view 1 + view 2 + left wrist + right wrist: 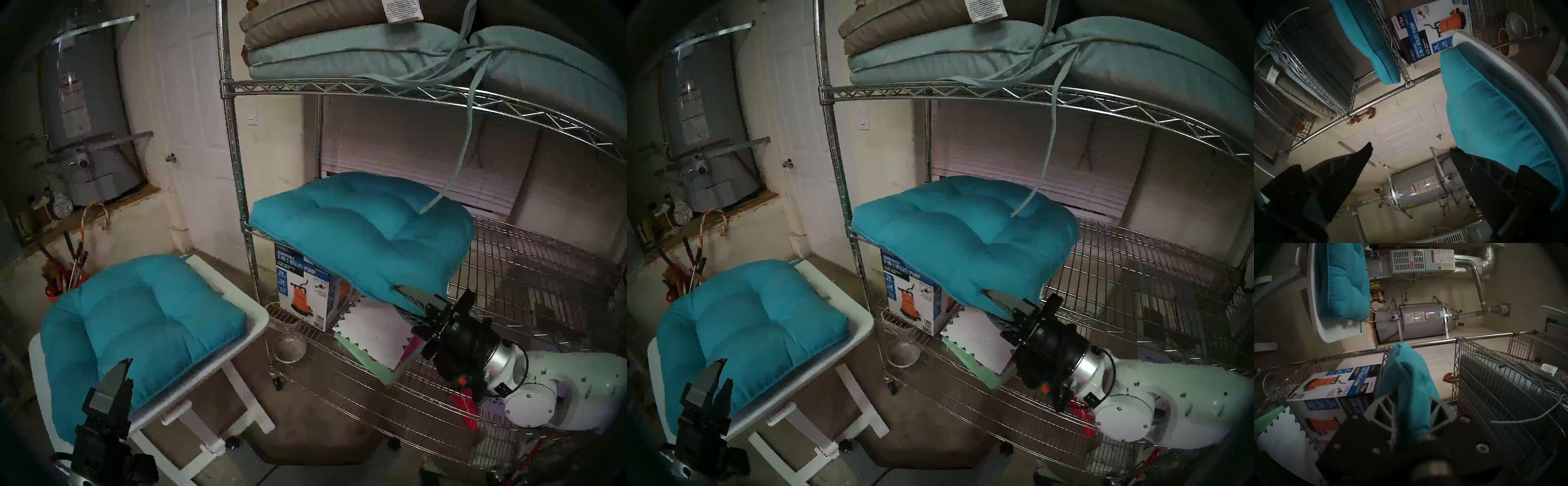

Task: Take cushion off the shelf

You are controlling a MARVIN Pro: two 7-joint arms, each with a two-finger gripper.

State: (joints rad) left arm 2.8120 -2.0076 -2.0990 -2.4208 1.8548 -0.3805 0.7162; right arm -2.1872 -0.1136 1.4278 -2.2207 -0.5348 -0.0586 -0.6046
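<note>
Garage storage corner, dim. Teal cushion (359, 234) lies on the middle tier of the shelf (529, 258), its front corner overhanging and pinched in the right pincer (412, 298). Removal is only begun. Left pincer (117, 376), spread, hangs beside a second cushion (142, 322) resting on the bench (251, 322).

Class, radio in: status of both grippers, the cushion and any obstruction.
Right gripper shut on teal cushion, front corner. Left gripper open, empty. Cushion on the shelf middle tier. Hanging tie strap clear of cushion top.
</note>
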